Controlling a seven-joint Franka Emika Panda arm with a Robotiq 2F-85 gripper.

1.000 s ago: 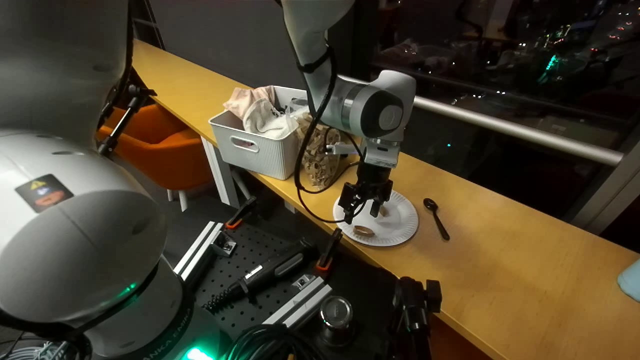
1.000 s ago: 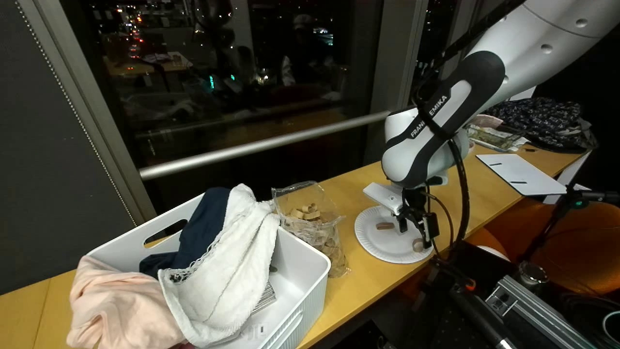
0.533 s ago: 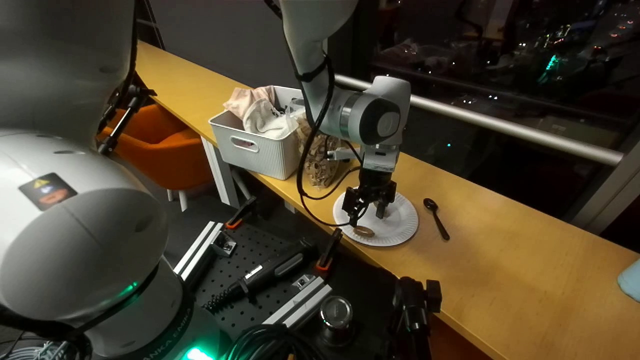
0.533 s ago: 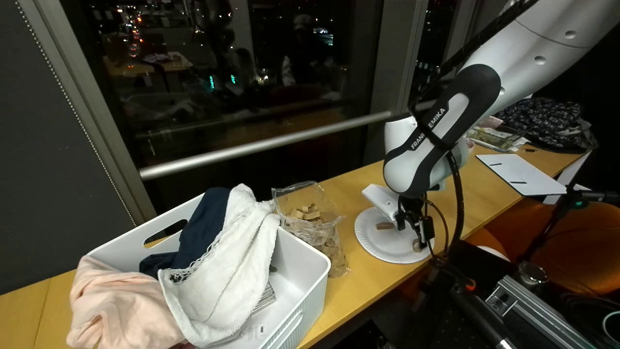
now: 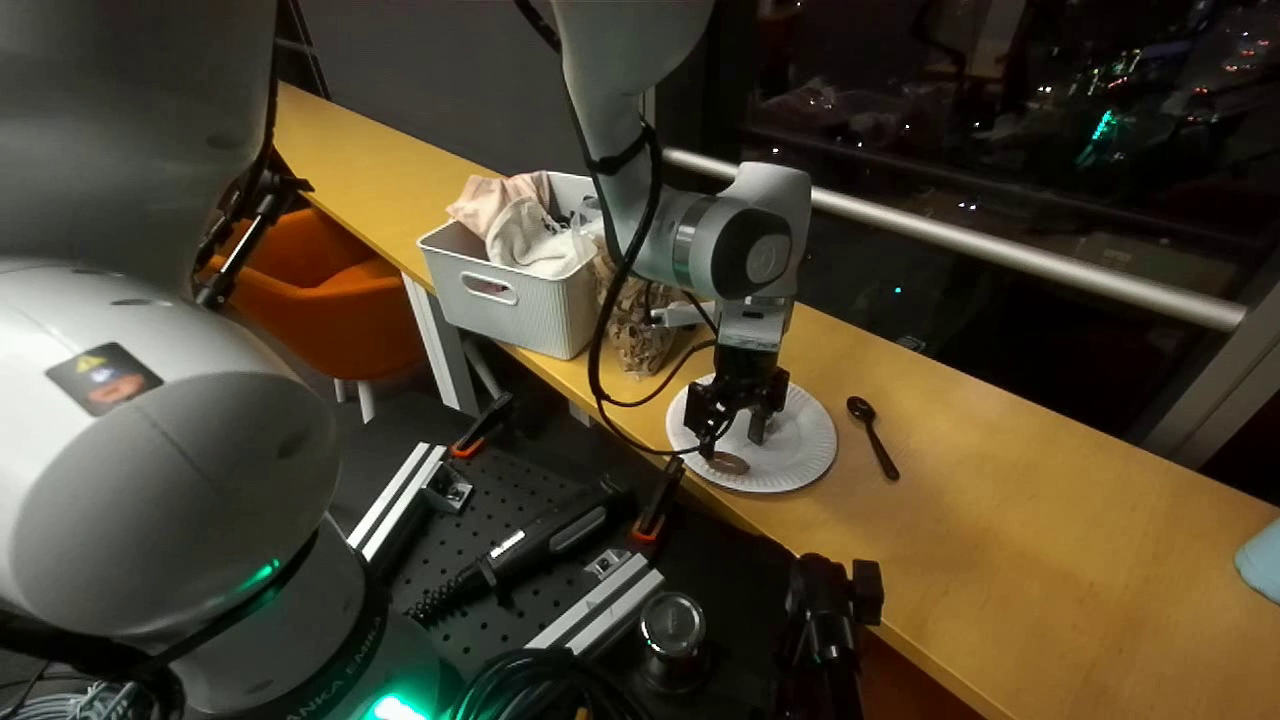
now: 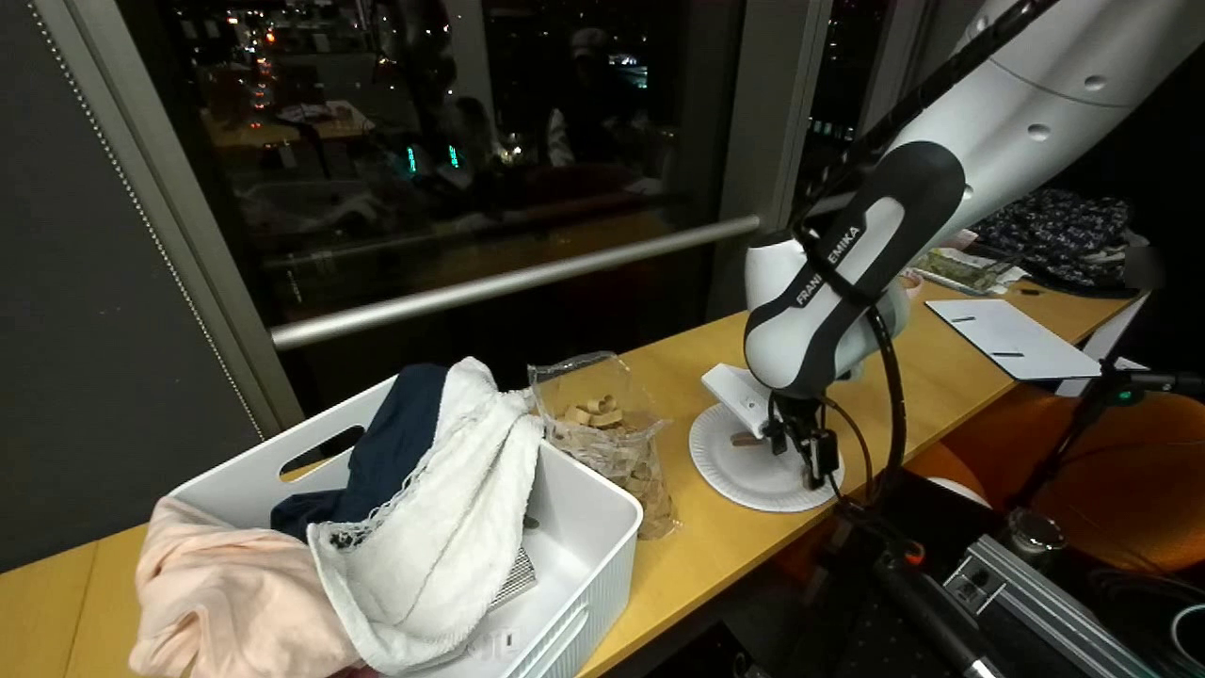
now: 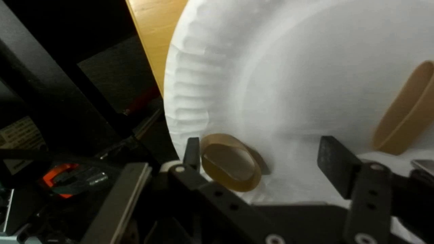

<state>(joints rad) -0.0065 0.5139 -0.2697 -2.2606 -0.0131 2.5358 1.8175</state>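
Tan ring (image 7: 234, 183) on plate (image 7: 288, 84) sits btwn wide-set jaws, now lower vs a sec ago, so prob w/in grasp.

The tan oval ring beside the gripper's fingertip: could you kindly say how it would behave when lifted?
The tan oval ring is probably light, as its wall looks thin around an open middle. That thin wall may flex if squeezed. It seems unlikely to roll, since its opening faces up on the white plate.
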